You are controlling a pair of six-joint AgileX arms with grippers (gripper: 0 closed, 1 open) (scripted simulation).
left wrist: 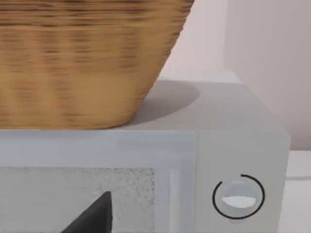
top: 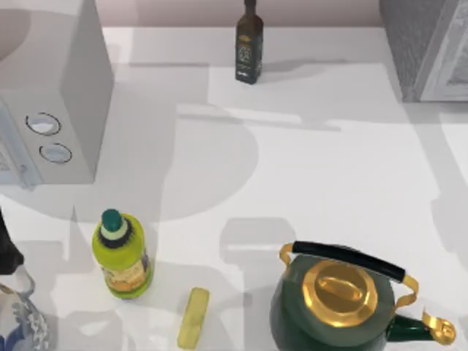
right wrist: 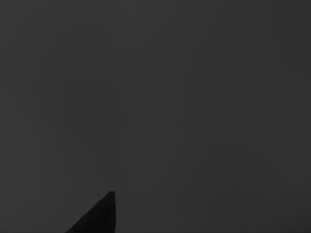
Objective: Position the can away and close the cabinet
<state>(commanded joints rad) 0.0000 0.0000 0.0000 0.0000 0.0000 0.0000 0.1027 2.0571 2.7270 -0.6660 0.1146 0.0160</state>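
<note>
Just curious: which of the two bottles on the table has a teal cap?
The yellow-green bottle near the front left; the dark bottle at the back has a dark cap.

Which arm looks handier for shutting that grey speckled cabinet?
Probably right: the grey speckled cabinet stands at the table's right far corner; the left wrist camera faces the white dial box.

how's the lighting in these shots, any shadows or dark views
Top view: evenly lit, with soft grey shadows across the white table, one trailing from the dark bottle toward the cabinet, and bright gold highlights on the kettle lid. Left wrist view: the wicker basket casts a soft shadow on top of the white box. Right wrist view: dark.
</note>
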